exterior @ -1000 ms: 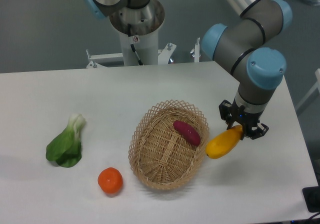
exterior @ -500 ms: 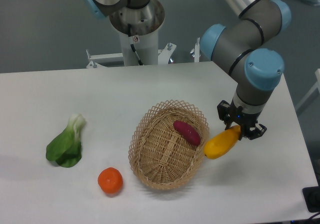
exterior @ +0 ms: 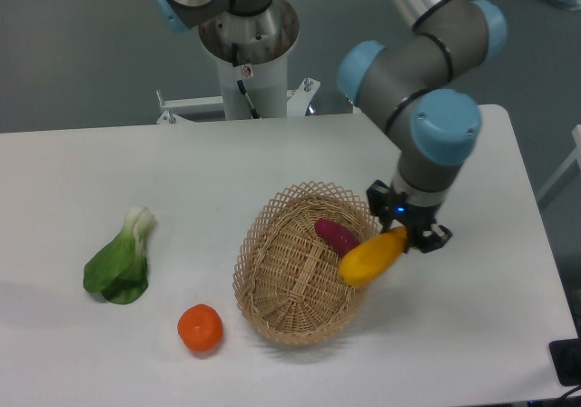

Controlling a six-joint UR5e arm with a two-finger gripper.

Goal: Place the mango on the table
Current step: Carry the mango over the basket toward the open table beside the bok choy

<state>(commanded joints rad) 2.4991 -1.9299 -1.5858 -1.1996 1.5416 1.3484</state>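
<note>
The mango is a yellow-orange oblong fruit, tilted, held in the air by its upper right end. Its lower left end hangs over the right rim of the wicker basket. My gripper is shut on the mango and points down, above the basket's right edge. The white table lies below, with bare surface to the right of the basket.
A purple-red sweet potato lies inside the basket, just left of the mango. A round orange sits on the table at the front left of the basket. A leafy green vegetable lies at the left.
My gripper has moved left with the mango, from over the table right of the basket to over the basket's right rim.
</note>
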